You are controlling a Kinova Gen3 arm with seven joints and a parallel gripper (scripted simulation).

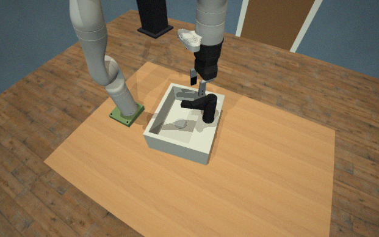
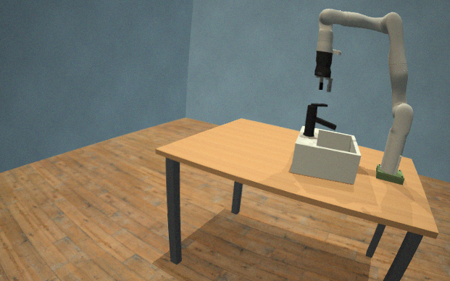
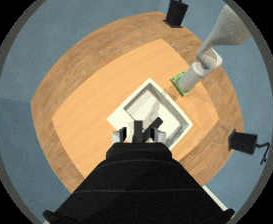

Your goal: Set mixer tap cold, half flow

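From the top camera, the gripper point(image 1: 198, 82) hangs above the back edge of the white sink point(image 1: 180, 146), and its two fingers stand apart with nothing between them. The black mixer tap point(image 1: 209, 109) is just below and a little in front of the fingers, on the right rim of the sink, not touching them. Its lever point(image 1: 193, 104) points left over the basin. The arm rises from a green base plate point(image 1: 115, 115) on the left of the sink, bends upward out of the picture, and comes down again vertically over the tap. Inside the basin I see only a round grey drain point(image 1: 180, 123).

From the exterior camera, the gripper point(image 2: 325, 85) is well above the tap point(image 2: 311, 121), with free air between them. The lever point(image 2: 317, 105) lies almost flat on top of the tap body, and the spout point(image 2: 327, 124) goes down obliquely over the basin. The arm stands tall from the base plate point(image 2: 388, 176), makes an arch at the top, and the wrist points straight down. The sink point(image 2: 323, 161) sits on the wooden table point(image 2: 236, 152), near the arm's base.

From the wrist camera, the black gripper body fills the lower part. The fingers are spread, and between them the tap point(image 3: 144, 129) is visible far below, in the sink point(image 3: 176, 115). What is in the basin I cannot tell here.
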